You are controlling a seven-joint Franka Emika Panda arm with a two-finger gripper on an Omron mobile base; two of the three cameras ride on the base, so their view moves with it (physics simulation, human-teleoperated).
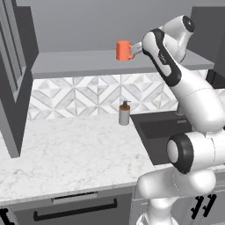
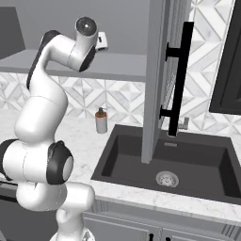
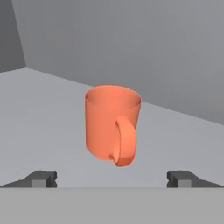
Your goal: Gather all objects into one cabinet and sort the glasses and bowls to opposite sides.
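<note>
White arm raised, gripper [image 3: 112, 179] wide before orange mug [image 3: 112, 124]

Orange mug [image 1: 124, 50] upright on the grey cabinet shelf [image 1: 79, 65], soap dispenser [image 1: 125, 113] on the counter [image 1: 66, 154] below.

- Orange handled ceramic-looking mug [image 3: 112, 125]: plain bright orange, no pattern.
- Flat cabinet shelf [image 1: 79, 63] under it: uniform mid grey; back wall the same grey.
- Tiled backsplash [image 1: 74, 99]: white and pale grey triangles in a diamond pattern.
- Stone countertop [image 1: 66, 154]: white marble with faint grey veins.
- Small soap dispenser bottle [image 1: 124, 114]: grey body, dark pump top.
- Rectangular sink basin [image 2: 188, 162]: matte black, silver drain.
- Tall cabinet door [image 2: 155, 75]: grey, with a long black bar handle [image 2: 181, 77].
- Robot arm [image 1: 193, 110]: glossy white with black joints.
</note>
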